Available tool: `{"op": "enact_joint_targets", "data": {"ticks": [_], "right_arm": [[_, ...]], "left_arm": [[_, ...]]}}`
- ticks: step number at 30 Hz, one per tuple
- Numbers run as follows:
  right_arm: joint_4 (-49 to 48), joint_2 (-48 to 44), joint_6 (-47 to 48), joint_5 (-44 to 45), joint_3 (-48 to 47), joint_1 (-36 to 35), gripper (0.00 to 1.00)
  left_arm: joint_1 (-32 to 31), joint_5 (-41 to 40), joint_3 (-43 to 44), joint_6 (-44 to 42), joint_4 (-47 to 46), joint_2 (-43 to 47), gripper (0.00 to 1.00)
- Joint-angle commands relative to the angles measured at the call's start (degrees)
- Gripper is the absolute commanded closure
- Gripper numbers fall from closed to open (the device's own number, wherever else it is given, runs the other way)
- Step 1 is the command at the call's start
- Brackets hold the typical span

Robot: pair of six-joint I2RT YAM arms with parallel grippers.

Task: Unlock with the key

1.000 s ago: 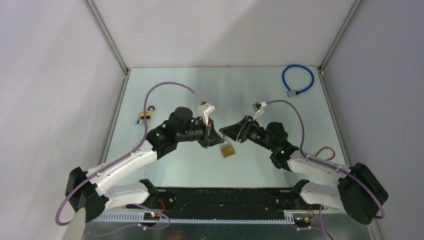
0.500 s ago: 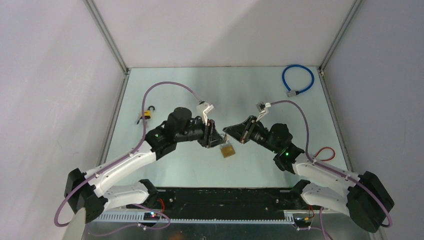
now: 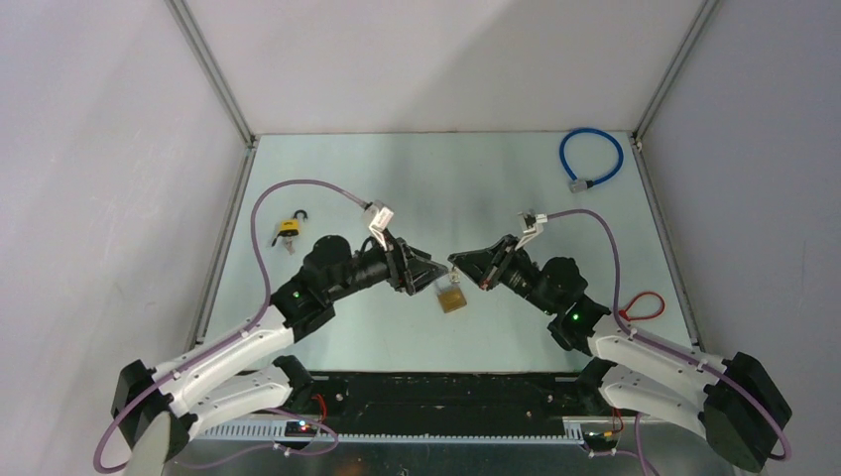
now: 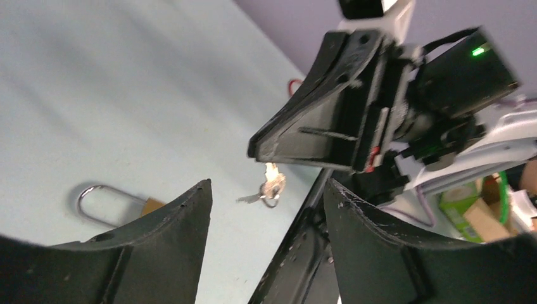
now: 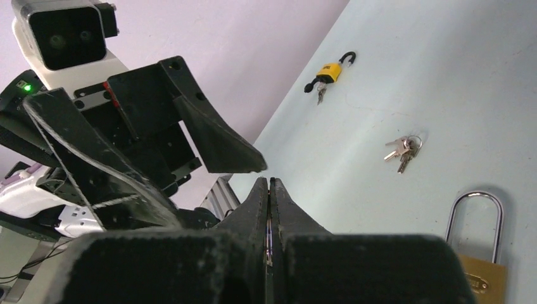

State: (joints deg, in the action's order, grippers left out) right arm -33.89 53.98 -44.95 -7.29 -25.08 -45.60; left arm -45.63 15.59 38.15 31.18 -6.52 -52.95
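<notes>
Right gripper (image 5: 269, 185) pressed together, left gripper (image 4: 267, 190) spread. Two padlocks: brass padlock (image 3: 452, 299) mid-surface (image 3: 347, 178), yellow padlock (image 3: 289, 229) near its left edge. One key bunch (image 5: 401, 147) just beside the brass one.

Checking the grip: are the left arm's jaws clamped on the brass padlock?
No, the left gripper has its jaws standing open, gripping nothing, and the brass padlock lies apart from them.

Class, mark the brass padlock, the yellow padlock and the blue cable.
brass padlock (image 3: 452, 300), top view, on its body.
yellow padlock (image 5: 327, 69), right wrist view, on its body.
blue cable (image 3: 620, 157), top view, on its loop.
</notes>
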Motion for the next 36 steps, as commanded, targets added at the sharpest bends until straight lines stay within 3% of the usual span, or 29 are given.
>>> {"op": "enact_joint_targets", "data": {"ticks": [1, 11, 31, 36], "right_arm": [[-9.45, -1.46, 1.32, 1.03, 1.6, -0.27, 1.0], [-21.51, -0.85, -0.36, -2.44, 1.87, 1.02, 1.0], [-30.07, 2.17, -4.96, -5.98, 1.88, 2.62, 1.0], [-29.97, 2.3, -4.99, -6.06, 1.88, 2.64, 1.0]], "left_arm": [[-0.24, 0.0, -2.68, 6.06, -16.12, 2.47, 0.31], [-0.21, 2.66, -2.55, 10.57, -21.53, 0.1, 0.37], [-0.51, 7.28, -1.81, 14.07, -26.52, -3.65, 0.56], [-0.87, 7.49, -1.77, 14.49, -27.57, -3.89, 0.66]]}}
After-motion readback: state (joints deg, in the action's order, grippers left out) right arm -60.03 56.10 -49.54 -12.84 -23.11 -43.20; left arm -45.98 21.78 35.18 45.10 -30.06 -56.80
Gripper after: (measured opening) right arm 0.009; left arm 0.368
